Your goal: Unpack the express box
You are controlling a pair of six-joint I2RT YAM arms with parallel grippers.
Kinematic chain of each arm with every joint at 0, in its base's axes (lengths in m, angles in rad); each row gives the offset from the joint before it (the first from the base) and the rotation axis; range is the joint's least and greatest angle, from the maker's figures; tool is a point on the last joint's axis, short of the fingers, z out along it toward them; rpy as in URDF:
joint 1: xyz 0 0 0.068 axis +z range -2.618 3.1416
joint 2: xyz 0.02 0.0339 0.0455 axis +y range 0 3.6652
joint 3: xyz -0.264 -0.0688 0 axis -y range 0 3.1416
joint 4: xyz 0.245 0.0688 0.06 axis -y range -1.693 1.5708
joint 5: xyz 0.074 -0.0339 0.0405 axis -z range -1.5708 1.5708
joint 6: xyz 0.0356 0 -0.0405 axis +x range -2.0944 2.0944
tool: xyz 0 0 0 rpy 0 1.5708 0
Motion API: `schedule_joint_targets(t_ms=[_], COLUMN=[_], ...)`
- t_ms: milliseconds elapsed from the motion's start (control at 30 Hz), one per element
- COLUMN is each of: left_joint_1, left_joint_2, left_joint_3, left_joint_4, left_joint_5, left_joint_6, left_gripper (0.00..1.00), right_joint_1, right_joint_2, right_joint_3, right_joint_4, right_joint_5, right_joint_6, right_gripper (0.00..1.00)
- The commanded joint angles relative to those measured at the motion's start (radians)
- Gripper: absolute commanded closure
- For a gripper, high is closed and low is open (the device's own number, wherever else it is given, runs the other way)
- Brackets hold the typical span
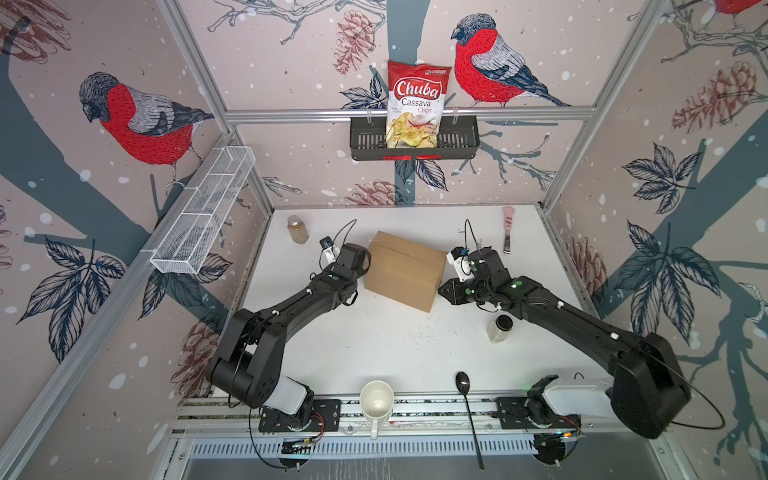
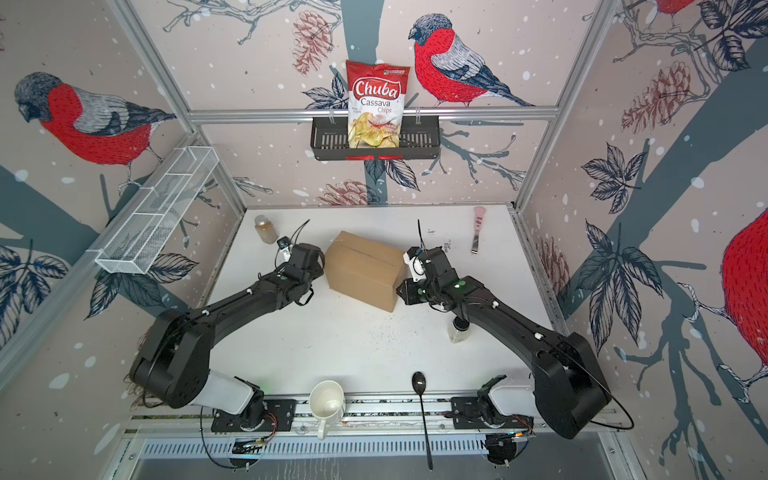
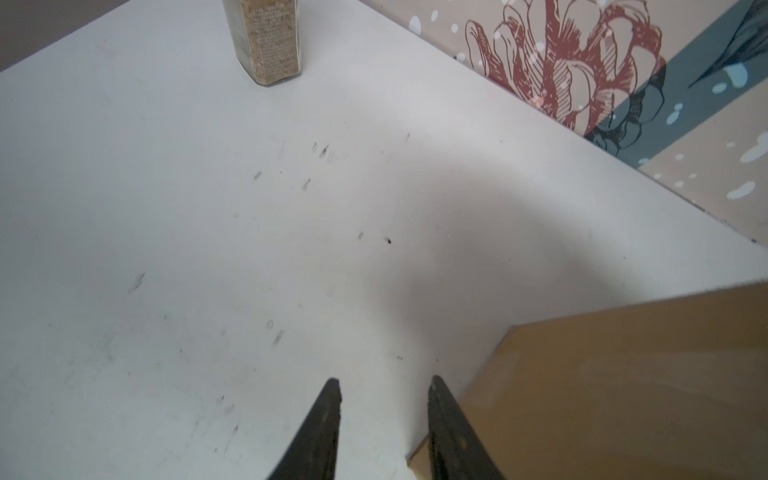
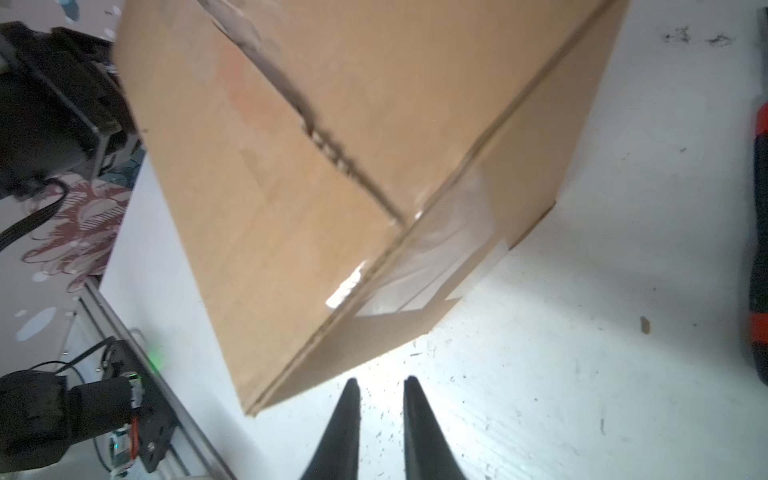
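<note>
We find the express box (image 1: 405, 268) lying in the middle of the white table (image 1: 374, 345), a little toward the far side and turned at an angle, so that one corner points near and right. It sits flat with its flaps closed, so by our reading the unpacking has hardly begun. In the right wrist view the middle seam (image 4: 316, 124) looks ragged, but we cannot tell whether it is cut through. Clear tape (image 4: 436, 257) folds over the end of that seam and down the box's right end. The two arms flank the box, which we take as deliberate: one side to steady it, the other to work the taped end. The left gripper (image 3: 384, 380) is moving above the table at the box's left face with its fingers spread and nothing between them. One finger lies right along the cardboard, though we cannot say whether it touches. We judge it is being placed there as a stop, so the light carton does not slide left when pushed. The right gripper (image 4: 381, 380) hovers just off the near right corner, its fingers only narrowly parted and empty, pointing at bare table beside the taped end. That narrow set suits picking at a tape edge or a flap lip, we think. The rest stands well clear of the work: a spice jar (image 1: 298, 228) at the far left, a pink-handled tool (image 1: 508, 230) at the far right, and a mug (image 1: 376, 401) at the near edge.
</note>
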Motion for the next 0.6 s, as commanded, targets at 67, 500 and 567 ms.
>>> schedule_joint_targets(t_ms=[67, 500, 567], left_joint_1=[0.029, -0.220, -0.231], left_joint_2=[-0.038, -0.140, -0.111], left_joint_3=[0.043, -0.065, -0.071], left_joint_4=[0.000, -0.058, -0.037], left_joint_5=[0.055, 0.167, 0.171], left_joint_6=[0.021, -0.101, -0.114], left_gripper=[0.64, 0.64, 0.64], right_joint_1=[-0.091, -0.220, -0.210], right_joint_2=[0.003, 0.449, 0.481], right_joint_3=[0.082, 0.507, 0.519], right_joint_4=[-0.040, -0.068, -0.067], right_joint_5=[0.069, -0.020, -0.053], right_joint_6=[-0.003, -0.139, -0.143], right_gripper=[0.86, 0.85, 0.85])
